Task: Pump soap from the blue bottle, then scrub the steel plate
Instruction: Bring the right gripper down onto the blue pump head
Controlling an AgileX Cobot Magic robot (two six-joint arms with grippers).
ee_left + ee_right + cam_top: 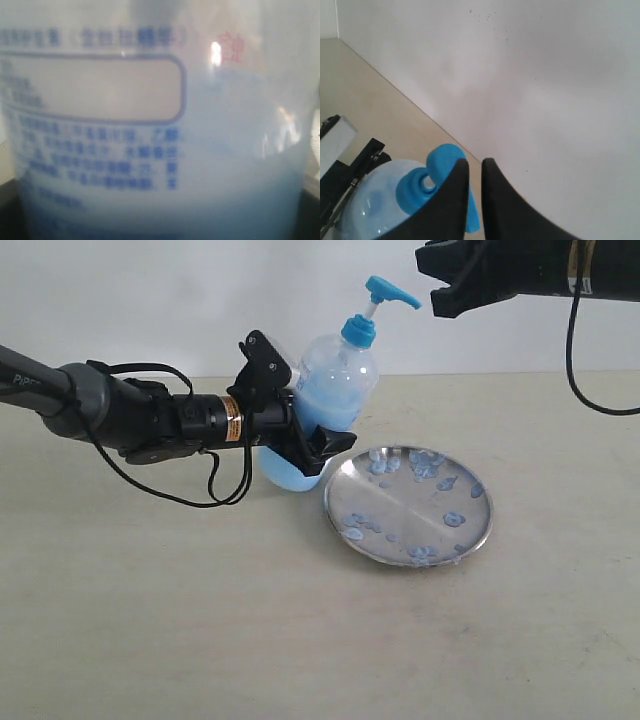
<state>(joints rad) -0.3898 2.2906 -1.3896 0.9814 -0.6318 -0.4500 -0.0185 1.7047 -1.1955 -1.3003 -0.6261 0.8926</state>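
Note:
My left gripper [298, 405] is shut on the body of the blue bottle [335, 380] and holds it tilted toward the steel plate [420, 512]. The bottle's base rests on the table just left of the plate. Its blurred label [95, 87] and light blue liquid fill the left wrist view. Pale blue soap blobs [425, 462] dot the plate. My right gripper [432, 280] hangs in the air just right of the bright blue pump head [390, 292]. Its two black fingers are nearly together with nothing between them. The right wrist view shows the pump head [442, 162] just beside the right gripper [475, 162].
A white wall [545, 75] rises behind the beige table [200, 640]. The left arm [120, 415] and its looping black cable [215, 490] stretch across the table's left side. A black cable [580, 350] hangs from the right arm at the upper right.

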